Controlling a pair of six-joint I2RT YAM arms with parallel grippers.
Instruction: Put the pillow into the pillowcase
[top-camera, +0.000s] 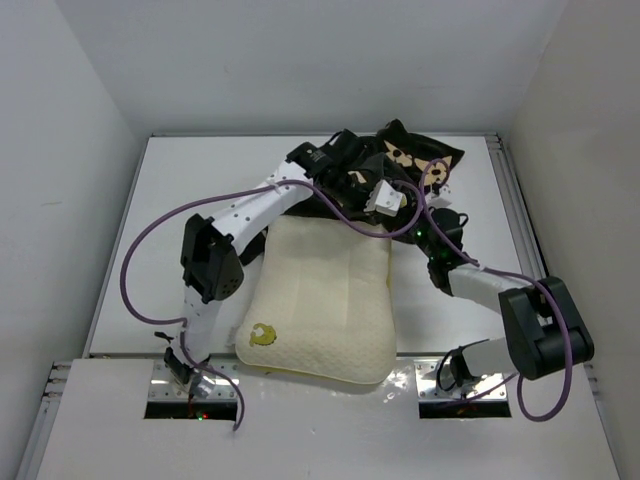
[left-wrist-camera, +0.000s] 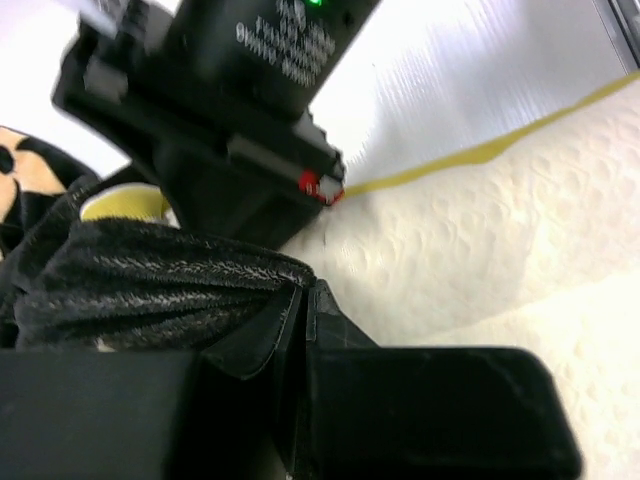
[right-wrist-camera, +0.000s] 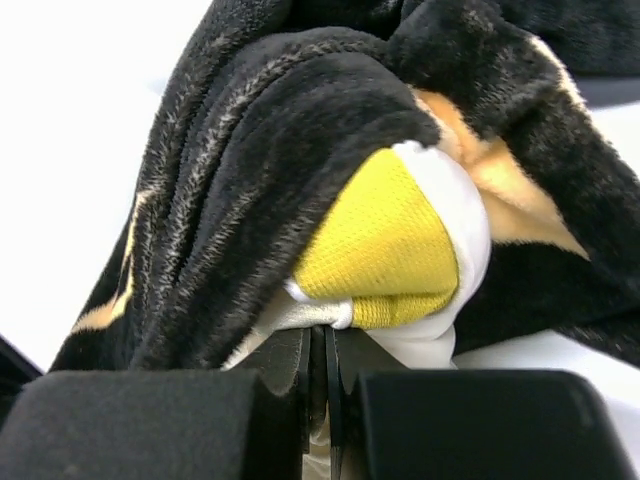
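With the pillow (top-camera: 320, 300) mid-frame, only its far end inside the pillowcase (top-camera: 420, 160) at upper centre, and left hand (left-wrist-camera: 303, 335) and right hand (right-wrist-camera: 322, 360) both clenched on the case's rim, draw both sides evenly down-frame, keeping the mouth spread past the corners.

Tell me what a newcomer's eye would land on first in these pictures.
The big cream pillow fills the middle of the table, with the black flowered pillowcase bunched over its far end. In the right wrist view, the pillow's yellow corner pokes out of the black fabric just above the right gripper, which is pinched shut. The left gripper is shut on a fold of the pillowcase.
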